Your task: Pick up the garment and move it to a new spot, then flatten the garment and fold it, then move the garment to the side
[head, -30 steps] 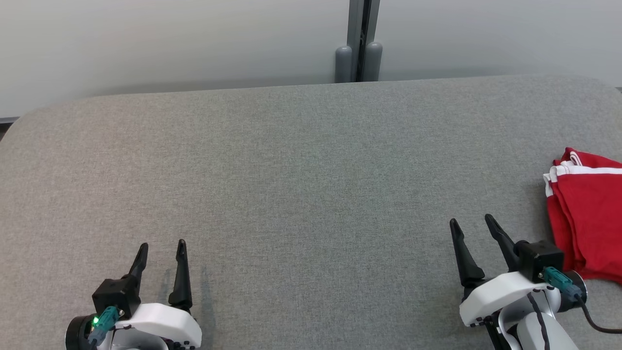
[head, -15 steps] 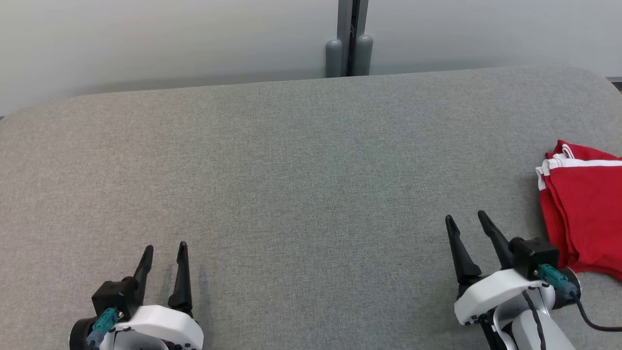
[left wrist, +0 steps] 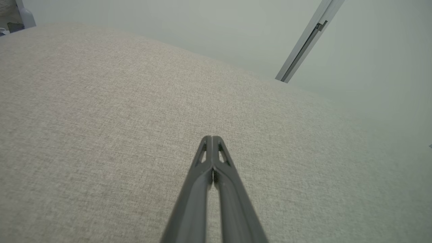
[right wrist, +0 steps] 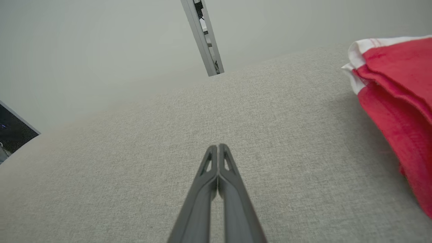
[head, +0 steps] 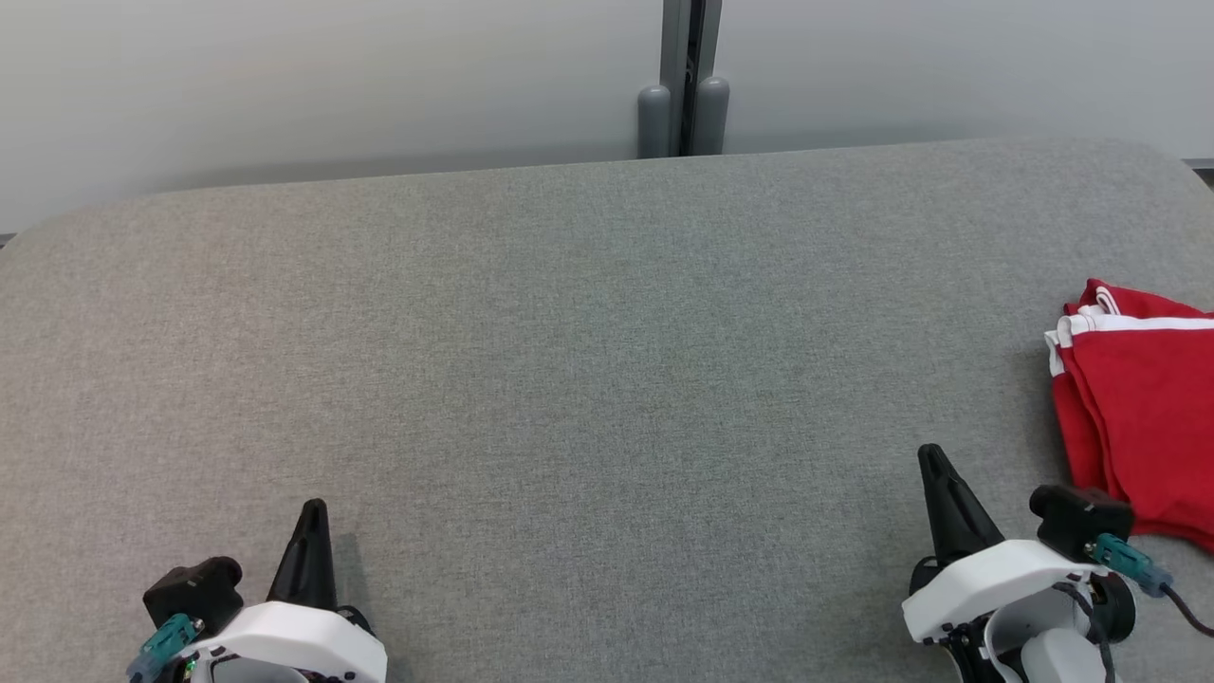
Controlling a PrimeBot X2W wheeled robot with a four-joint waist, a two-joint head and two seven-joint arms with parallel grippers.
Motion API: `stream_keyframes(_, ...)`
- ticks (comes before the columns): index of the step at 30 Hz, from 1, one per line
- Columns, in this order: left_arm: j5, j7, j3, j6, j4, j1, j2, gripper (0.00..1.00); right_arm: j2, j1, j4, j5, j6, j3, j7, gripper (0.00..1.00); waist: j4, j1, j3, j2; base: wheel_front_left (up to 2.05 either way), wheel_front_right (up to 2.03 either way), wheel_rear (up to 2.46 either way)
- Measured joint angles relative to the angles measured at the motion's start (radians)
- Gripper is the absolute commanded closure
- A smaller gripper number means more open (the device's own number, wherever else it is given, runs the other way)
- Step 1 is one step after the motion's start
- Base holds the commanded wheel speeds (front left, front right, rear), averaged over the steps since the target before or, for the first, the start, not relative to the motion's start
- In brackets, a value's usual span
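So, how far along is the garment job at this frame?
It looks all but finished. Done: the red garment lies folded in layers at the right side of the grey table. In hand: nothing; the left gripper and right gripper are both shut, empty, over bare table, the right one apart from the cloth. Left: nothing obvious.

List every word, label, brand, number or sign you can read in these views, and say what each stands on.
There is no readable text.
The red garment has white trim but no visible print or label.
The grey fabric surface, the left hand, the right hand and the post show no markings.
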Motion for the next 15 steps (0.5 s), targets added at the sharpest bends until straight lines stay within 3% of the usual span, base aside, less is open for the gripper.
stream_keyframes(15,-0.24,0.061,0.023,-0.02,-0.042,0.0,0.001,1.0,-0.001,0.019,-0.049,0.249,0.0,-0.042,0.063,1.0,0.004,0.0,-0.015,0.0,0.0,0.0,0.0)
